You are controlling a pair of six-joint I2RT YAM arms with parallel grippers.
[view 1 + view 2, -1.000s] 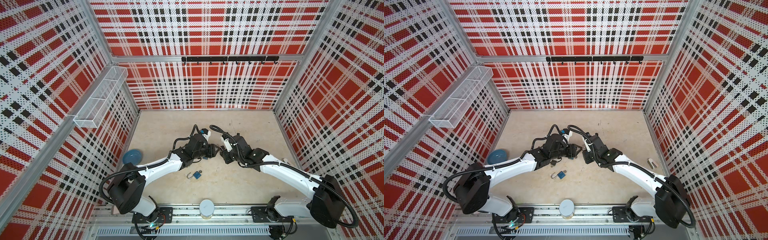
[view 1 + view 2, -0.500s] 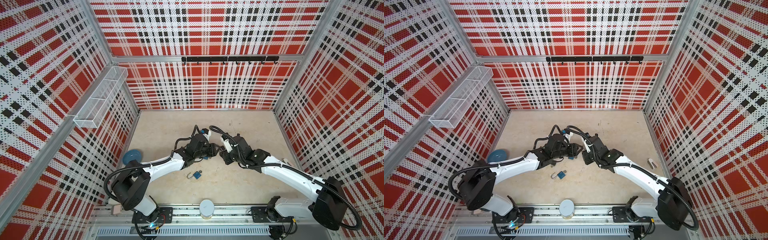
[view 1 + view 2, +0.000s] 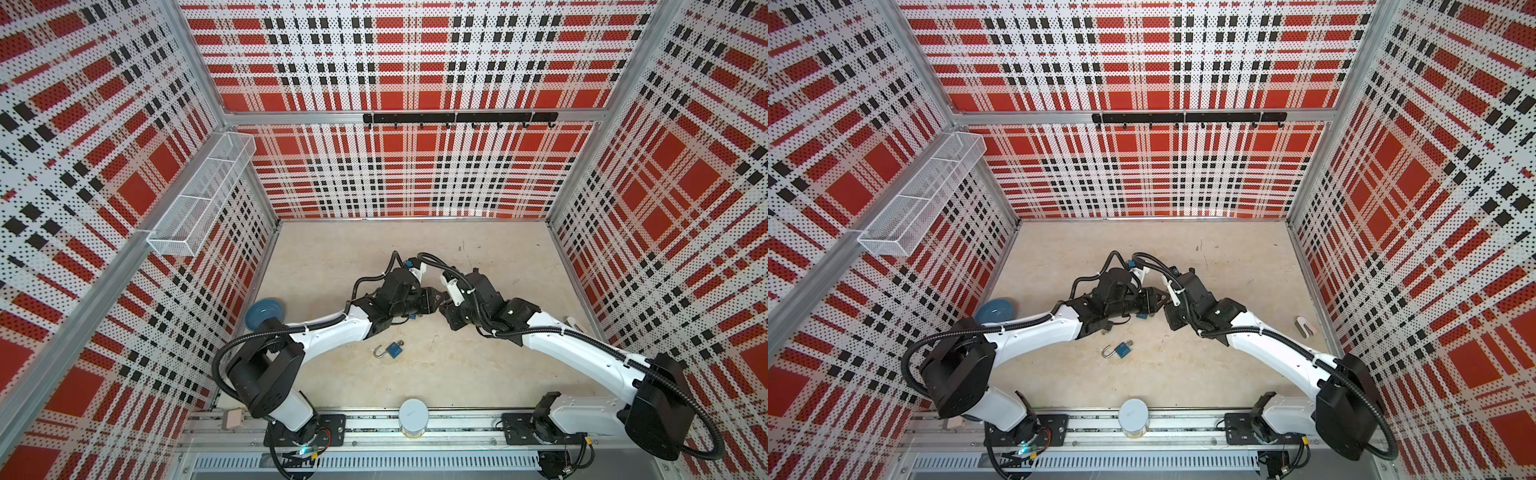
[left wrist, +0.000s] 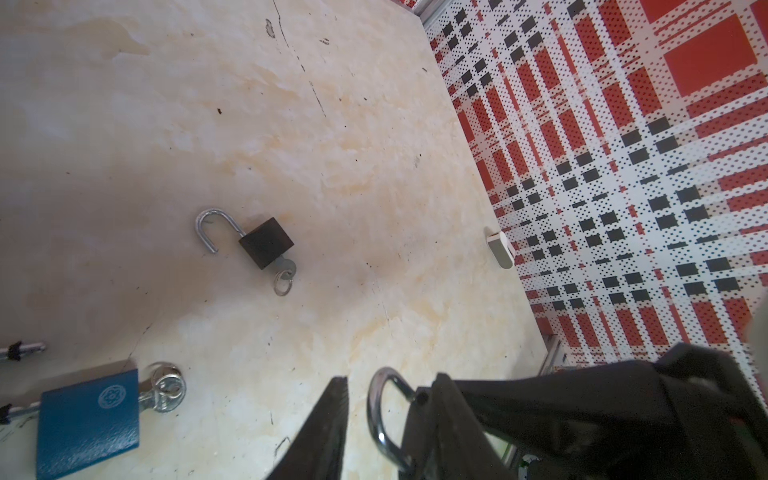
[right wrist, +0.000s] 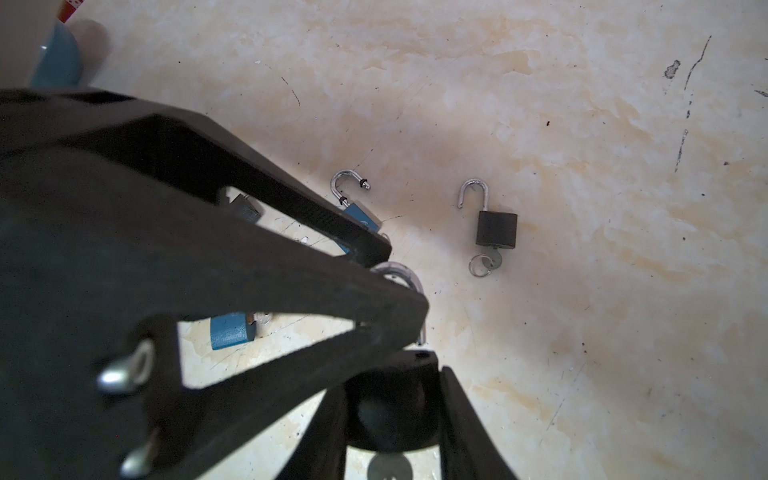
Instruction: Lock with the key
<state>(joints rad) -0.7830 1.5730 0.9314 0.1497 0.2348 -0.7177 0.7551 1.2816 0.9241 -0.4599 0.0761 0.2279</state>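
Note:
My right gripper (image 5: 392,384) is shut on a black padlock (image 5: 392,405), held above the floor at mid-table. Its key (image 5: 390,467) sticks out of the end of the body that faces the wrist camera. The silver shackle (image 4: 376,415) stands open, its free end just off the body. My left gripper (image 4: 388,386) meets the right one tip to tip (image 3: 434,302). Its jaws are open, one on each side of the shackle, with a gap still showing beside one finger (image 4: 330,424).
Open padlocks lie on the floor: a blue one (image 3: 392,350) in front of the arms, another blue one (image 4: 87,419) under the left arm, and a black one (image 4: 266,243) with its key. A blue dish (image 3: 264,312), a white can (image 3: 413,415) and a white clip (image 3: 1304,326) sit at the edges.
The left gripper's jaws have narrowed around the held padlock's shackle. The left arm has shifted slightly. The right gripper keeps its grip in place.

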